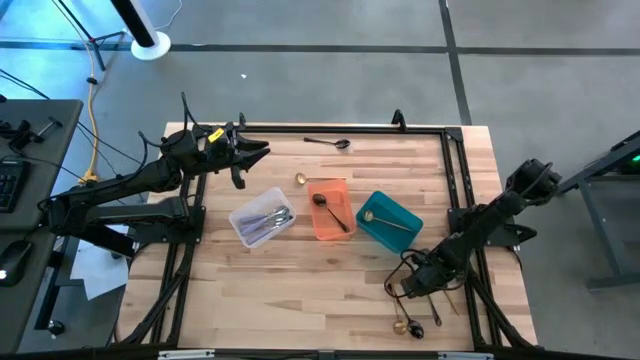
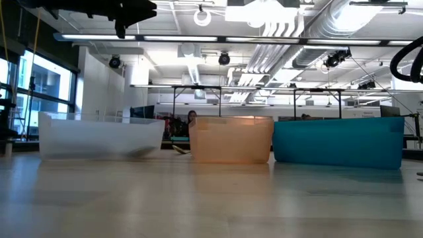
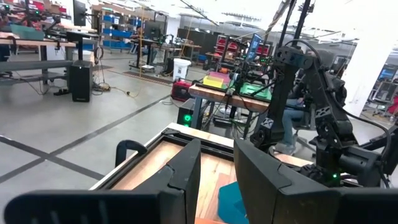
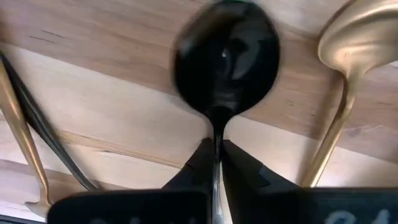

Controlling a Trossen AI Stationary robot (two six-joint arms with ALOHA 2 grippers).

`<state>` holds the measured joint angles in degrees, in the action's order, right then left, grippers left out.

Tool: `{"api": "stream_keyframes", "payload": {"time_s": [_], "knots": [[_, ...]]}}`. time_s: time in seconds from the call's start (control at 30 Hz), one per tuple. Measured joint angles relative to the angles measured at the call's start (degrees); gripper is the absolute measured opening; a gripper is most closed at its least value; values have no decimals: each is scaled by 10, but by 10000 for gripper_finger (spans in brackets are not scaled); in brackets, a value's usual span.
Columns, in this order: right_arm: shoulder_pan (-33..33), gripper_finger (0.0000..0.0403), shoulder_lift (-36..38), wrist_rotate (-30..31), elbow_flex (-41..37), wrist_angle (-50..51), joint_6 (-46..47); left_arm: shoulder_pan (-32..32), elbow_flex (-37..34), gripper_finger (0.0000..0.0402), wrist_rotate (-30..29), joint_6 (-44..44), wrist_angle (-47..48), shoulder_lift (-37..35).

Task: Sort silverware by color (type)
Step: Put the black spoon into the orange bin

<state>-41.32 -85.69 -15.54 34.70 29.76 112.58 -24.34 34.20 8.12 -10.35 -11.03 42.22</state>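
On a wooden table, the right gripper pinches the thin neck of a black spoon, its two dark fingers closed tight on the handle just below the bowl. A gold spoon lies just beside it on the wood, and further gold and black handles lie on the spoon's other side. From above, this gripper sits low near the table's front edge, in front of the teal bin, with a few loose pieces near it.

The teal bin holds one gold spoon. The orange bin, just beside the teal one, holds a black spoon; beyond that, the clear bin holds silver pieces. A small gold piece lies just behind the orange bin, and a dark spoon lies near the far edge.

The left gripper hangs raised behind the clear bin, fingers narrowly parted and holding nothing. No readable writing or brand marks show on the bins or cutlery.
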Motion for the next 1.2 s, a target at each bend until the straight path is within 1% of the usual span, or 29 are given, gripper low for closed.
{"api": "stream_keyframes", "payload": {"time_s": [0.1,0.2,0.4,0.57,0.8,0.97,1.07,1.2], "knots": [[0,15,0,1,0,0,-1,0,0,86,0,0,0,0],[0,5,0,-1,-1,-2,-1,0,0,86,0,0,0,0],[0,3,2,0,2,-6,-6,0,0,86,0,0,0,0],[0,2,21,5,6,-8,-16,0,0,86,0,0,0,0],[1,1,64,39,5,-14,-36,0,0,86,0,0,1,0],[1,1,103,56,6,-32,-93,0,0,86,0,0,1,0],[1,0,133,64,6,-55,-168,0,0,86,0,0,2,0],[17,0,175,59,7,-67,-257,0,0,86,0,0,2,0]]}}
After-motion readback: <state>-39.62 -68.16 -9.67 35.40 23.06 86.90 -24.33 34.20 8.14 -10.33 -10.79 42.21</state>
